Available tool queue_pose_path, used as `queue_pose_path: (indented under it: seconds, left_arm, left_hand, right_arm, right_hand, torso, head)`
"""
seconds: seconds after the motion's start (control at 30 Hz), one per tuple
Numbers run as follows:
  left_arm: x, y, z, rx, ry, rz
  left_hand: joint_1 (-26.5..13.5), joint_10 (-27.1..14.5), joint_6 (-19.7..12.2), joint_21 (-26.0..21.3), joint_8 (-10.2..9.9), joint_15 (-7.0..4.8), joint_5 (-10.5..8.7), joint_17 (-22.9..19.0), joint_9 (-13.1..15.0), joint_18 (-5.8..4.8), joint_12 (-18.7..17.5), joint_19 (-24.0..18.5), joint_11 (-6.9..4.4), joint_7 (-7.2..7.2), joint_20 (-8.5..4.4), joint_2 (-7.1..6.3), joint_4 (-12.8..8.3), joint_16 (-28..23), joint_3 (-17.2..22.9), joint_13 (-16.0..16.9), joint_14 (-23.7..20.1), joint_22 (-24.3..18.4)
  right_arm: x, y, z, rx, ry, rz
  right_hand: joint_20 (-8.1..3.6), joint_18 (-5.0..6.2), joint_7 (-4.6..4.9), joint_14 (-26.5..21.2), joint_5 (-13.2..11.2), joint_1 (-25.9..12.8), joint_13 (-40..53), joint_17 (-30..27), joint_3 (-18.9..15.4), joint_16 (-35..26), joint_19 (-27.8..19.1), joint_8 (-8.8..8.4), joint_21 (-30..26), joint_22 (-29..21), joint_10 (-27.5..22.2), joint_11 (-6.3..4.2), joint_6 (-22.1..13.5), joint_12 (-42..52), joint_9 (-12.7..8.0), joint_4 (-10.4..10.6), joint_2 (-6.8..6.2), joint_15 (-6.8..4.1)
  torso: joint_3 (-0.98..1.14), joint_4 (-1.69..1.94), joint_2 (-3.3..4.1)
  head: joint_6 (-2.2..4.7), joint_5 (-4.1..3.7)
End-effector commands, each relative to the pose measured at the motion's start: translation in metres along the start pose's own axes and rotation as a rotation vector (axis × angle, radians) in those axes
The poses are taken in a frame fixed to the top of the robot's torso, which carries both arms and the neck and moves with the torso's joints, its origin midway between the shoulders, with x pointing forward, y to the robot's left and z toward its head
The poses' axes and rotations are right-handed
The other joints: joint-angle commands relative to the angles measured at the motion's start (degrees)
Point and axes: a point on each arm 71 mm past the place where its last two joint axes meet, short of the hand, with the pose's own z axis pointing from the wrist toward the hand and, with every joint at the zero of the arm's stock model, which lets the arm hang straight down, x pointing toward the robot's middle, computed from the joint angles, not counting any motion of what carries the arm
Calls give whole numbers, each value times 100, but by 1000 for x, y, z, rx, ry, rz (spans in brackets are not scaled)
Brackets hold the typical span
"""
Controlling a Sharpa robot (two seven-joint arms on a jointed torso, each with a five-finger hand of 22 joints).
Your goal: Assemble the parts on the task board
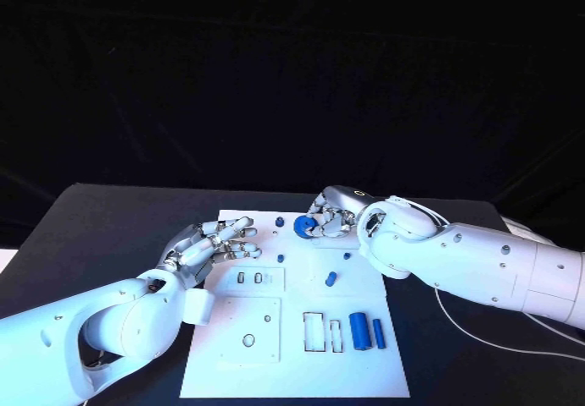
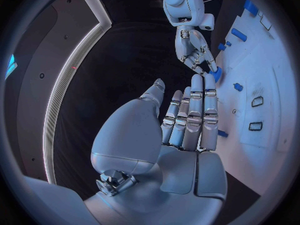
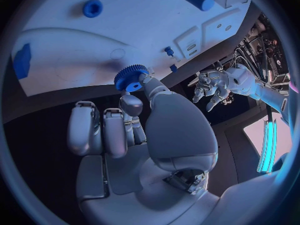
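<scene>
In the head view the task board (image 1: 292,355) runs down the middle of the frame, and just below the frame's centre the right hand (image 1: 327,222) pinches a small blue gear (image 1: 306,226) over the board's upper edge. Left of centre the left hand (image 1: 217,244) hovers over the board's left margin, fingers apart and holding nothing. A blue cylinder (image 1: 358,328) and a slimmer blue bar (image 1: 378,333) lie at lower right of the board. In the left wrist view that hand's fingers (image 2: 195,116) stretch straight and side by side toward the upper right, where the other hand grips the gear (image 2: 216,74) beside the white plate. In the right wrist view, just left of centre, the gear (image 3: 130,77) sits toothed and flat between two fingertips (image 3: 145,81). It looks light, rigid and hard, probably plastic; the toothed rim gives purchase, so pinching across the rim seems safest, leaving the centre hole free for a peg.
</scene>
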Motion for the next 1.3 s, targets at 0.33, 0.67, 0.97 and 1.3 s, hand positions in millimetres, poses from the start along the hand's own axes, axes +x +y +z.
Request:
queue_pose_path:
  seconds: [0.33,0.67,0.97,1.3]
  left_arm:
    - [3,-1,0,3,21,-12]
    - [4,0,0,1,25,-14]
    - [6,0,0,-1,31,-17]
    - [6,0,0,-1,31,-17]
  left_hand:
    - [-4,36,41,-35,-25,6,14,5,-2,56,-19,36,14,7,-10,20,-37,36,-7,5,-33,-5]
    - [-4,36,41,-35,-25,6,14,5,-2,56,-19,36,14,7,-10,20,-37,36,-7,5,-33,-5]
    - [-4,36,41,-35,-25,6,14,5,-2,56,-19,36,14,7,-10,20,-37,36,-7,5,-33,-5]
    - [-4,36,41,-35,-25,6,14,5,-2,56,-19,36,14,7,-10,20,-37,36,-7,5,-33,-5]
  right_arm:
    - [12,29,17,-41,-9,-19]
    - [22,39,24,-51,8,-18]
    - [28,40,26,-51,44,-30]
    - [30,41,26,-54,54,-26]
  right_hand:
    - [-20,-104,-2,360,-33,25,21,-13,66,10,41,23,21,14,14,4,37,14,39,-13,74,-39]
    - [-21,-105,6,356,-80,22,47,-14,99,10,39,4,28,23,2,10,24,15,41,-19,58,-36]
    - [-14,-102,24,347,-141,-18,36,-37,110,-2,20,-30,25,7,-33,26,-9,-31,39,-11,8,-25]
    - [68,-98,165,325,-453,-118,-338,-51,29,-21,-19,-348,20,-13,-307,151,-556,-565,-70,14,-165,77]
  torso:
    - [-33,50,24]
    - [-37,56,31]
    - [-32,53,32]
    - [-35,58,31]
  head:
    - [-28,49]
    - [-42,56]
    - [-74,78]
    - [-81,77]
